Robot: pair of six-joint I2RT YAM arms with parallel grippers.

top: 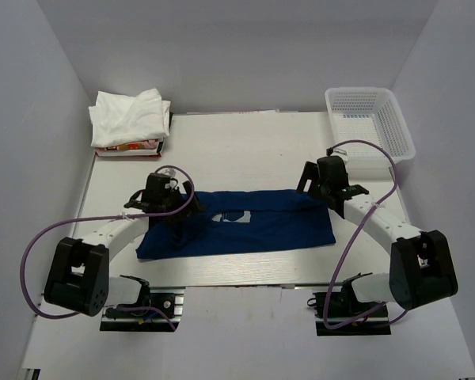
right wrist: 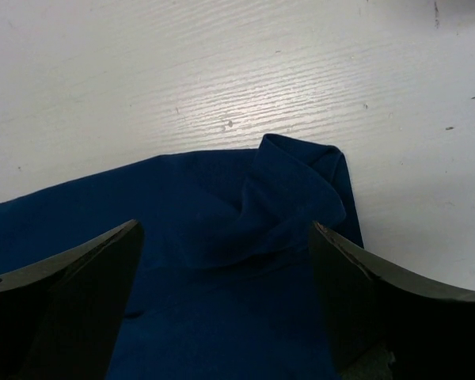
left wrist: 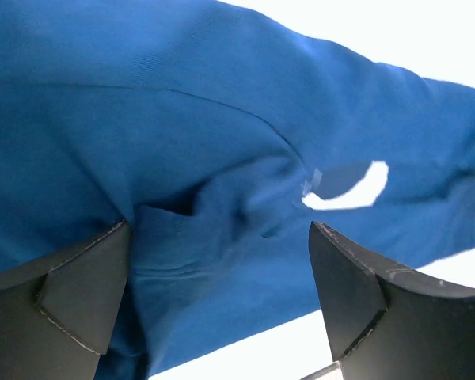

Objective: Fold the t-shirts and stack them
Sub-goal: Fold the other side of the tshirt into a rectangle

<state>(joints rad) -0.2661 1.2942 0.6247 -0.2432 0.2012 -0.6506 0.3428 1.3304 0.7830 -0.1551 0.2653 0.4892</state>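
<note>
Navy tee [top: 245,226] is lying folded mid-way along the desk [top: 245,150], white tees [top: 131,117] are sitting back-left, and your left pincer [left wrist: 219,261] and right pincer [right wrist: 226,261] are gaping wide, empty, over its ends.

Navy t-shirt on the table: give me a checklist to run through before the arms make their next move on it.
1. The left tool is open: ok, jaws wide over the navy tee, nothing held.
2. The right tool is open: ok, jaws wide over the tee's right end.
3. The tee lies flat: not ok, cloth bunches under the left tool and the right corner is curled over.
4. Fingertips touch the cloth: cannot tell.
5. The white tees sit apart from the navy tee: ok, stacked at the far left of the table.
6. The basket is away from both arms: not ok, right beside the right arm.
</note>
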